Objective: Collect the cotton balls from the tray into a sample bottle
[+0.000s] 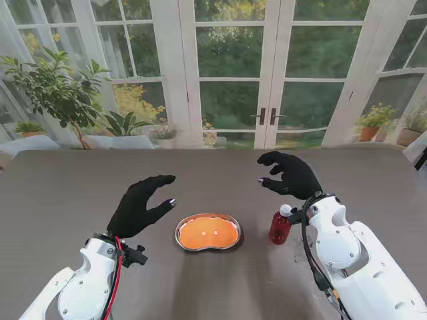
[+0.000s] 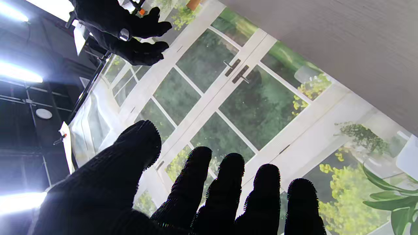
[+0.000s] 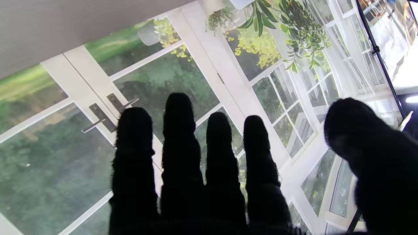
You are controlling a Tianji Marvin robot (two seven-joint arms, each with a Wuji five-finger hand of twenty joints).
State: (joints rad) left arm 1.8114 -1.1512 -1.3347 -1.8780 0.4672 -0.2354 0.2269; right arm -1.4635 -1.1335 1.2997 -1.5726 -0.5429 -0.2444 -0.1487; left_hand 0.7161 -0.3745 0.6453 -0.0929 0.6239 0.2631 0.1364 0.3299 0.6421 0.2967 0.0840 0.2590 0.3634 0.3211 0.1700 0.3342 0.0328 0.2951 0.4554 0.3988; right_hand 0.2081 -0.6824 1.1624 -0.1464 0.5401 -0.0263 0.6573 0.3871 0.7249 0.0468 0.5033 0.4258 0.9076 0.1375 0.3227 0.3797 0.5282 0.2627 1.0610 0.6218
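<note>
A kidney-shaped metal tray [image 1: 179,239] with a flat orange layer inside sits near the middle of the table; a few small white cotton balls [image 1: 215,233] lie in it. A red sample bottle [image 1: 279,227] with a white cap stands upright to the tray's right. My left hand [image 1: 138,205] hovers left of the tray, black-gloved, fingers spread, holding nothing. My right hand [image 1: 289,175] hangs above and beyond the bottle, fingers loosely curled and apart, empty. In the left wrist view my left hand [image 2: 183,192] shows spread fingers and the right hand [image 2: 130,29] beyond. The right wrist view shows my right hand [image 3: 209,169] empty.
The grey table [image 1: 67,193] stretches wide around the tray. Glass doors and potted plants [image 1: 57,93] stand beyond its far edge. Both white forearms rise from the near corners of the stand view.
</note>
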